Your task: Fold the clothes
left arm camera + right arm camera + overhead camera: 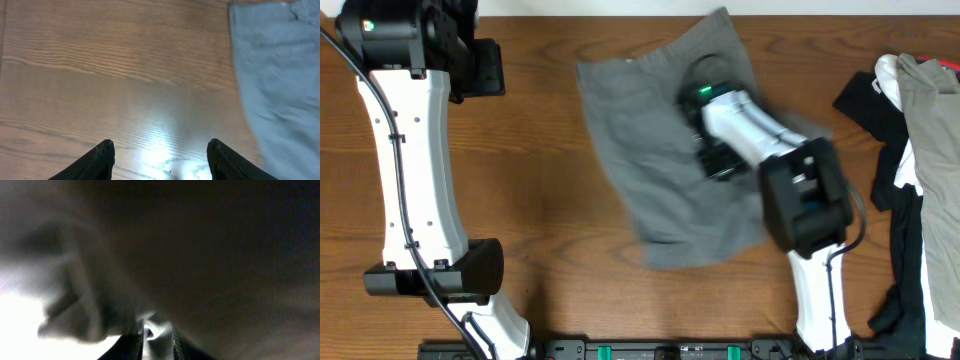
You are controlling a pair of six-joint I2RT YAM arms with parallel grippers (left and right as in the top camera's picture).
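Overhead: rumpled, motion-blurred grey-olive shorts (640, 160)

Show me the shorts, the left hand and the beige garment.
shorts (640, 170), overhead view, flat middle of the fabric.
left hand (160, 150), left wrist view, midway between its fingertips.
beige garment (932, 120), overhead view, its upper part.

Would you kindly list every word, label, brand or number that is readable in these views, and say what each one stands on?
No text can be read in any view.
The shorts: no label or print shows.
The pile of clothes: no legible tag.
Right wrist view: too dark and blurred to read anything.
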